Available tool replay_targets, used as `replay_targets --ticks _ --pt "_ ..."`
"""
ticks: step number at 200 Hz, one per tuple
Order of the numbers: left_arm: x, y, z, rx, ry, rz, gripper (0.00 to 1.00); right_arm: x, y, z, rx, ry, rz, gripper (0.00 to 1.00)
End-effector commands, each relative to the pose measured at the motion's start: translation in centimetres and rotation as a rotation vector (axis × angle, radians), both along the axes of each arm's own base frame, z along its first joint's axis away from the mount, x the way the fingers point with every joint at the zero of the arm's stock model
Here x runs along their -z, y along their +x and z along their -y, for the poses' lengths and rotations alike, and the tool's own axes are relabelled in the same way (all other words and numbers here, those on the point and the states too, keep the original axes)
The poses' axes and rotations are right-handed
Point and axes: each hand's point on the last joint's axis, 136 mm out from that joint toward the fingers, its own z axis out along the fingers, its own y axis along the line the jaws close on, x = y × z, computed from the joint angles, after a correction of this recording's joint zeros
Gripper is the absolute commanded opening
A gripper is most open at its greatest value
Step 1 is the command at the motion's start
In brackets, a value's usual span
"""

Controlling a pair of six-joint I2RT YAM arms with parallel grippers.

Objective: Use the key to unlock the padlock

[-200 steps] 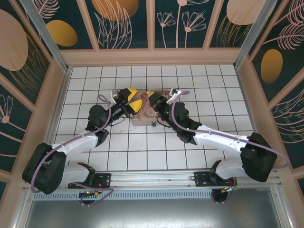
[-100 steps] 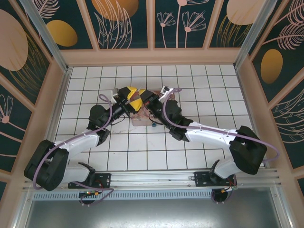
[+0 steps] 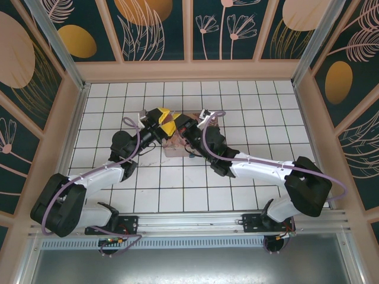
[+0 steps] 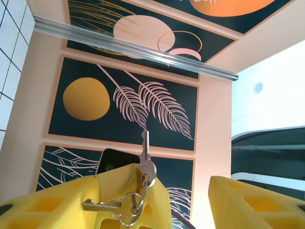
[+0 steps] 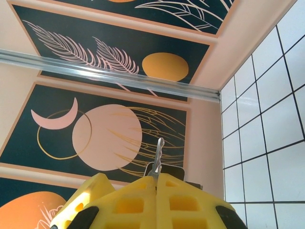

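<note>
Out on the white tiled table (image 3: 272,112), the two arms reach in from the near edge and meet over the middle, the left arm (image 3: 100,174) angling in from one side and the right arm (image 3: 266,168) from the other. Under their wrists lies a pink tin (image 3: 173,149), mostly covered by them. The left gripper (image 4: 186,193) is tipped up toward the painted wall, its yellow fingers (image 4: 252,202) standing well apart with the right gripper's tip between them. A ring (image 4: 132,209) with two keys sits against that tip: the upright key (image 4: 146,150) points its blade straight up, and the flat key (image 4: 101,206) lies sideways across its face. The right gripper (image 5: 156,183) has its jaws pressed together, clamped on a key (image 5: 159,152) whose thin blade sticks up out of the seam between them; it is the upright one of the two on the ring. The padlock (image 3: 190,154) is a tiny blue speck on the table at the tin's near edge, just beside the right arm, too small to tell how its shackle stands
</note>
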Motion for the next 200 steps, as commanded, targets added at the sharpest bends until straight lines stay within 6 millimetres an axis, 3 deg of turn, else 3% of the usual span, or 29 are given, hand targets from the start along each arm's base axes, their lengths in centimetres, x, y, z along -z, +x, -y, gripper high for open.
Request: replay_targets --ticks 1,200 --pt "-1.5 -0.6 -0.2 -0.005 -0.034 0.052 0.61 -1.3 -0.3 1.0 0.029 0.047 0.014 0.0" --pt "-0.3 -0.6 -0.7 -0.039 0.016 0.031 0.38 -1.1 -0.2 1.3 0.041 0.048 0.011 0.0"
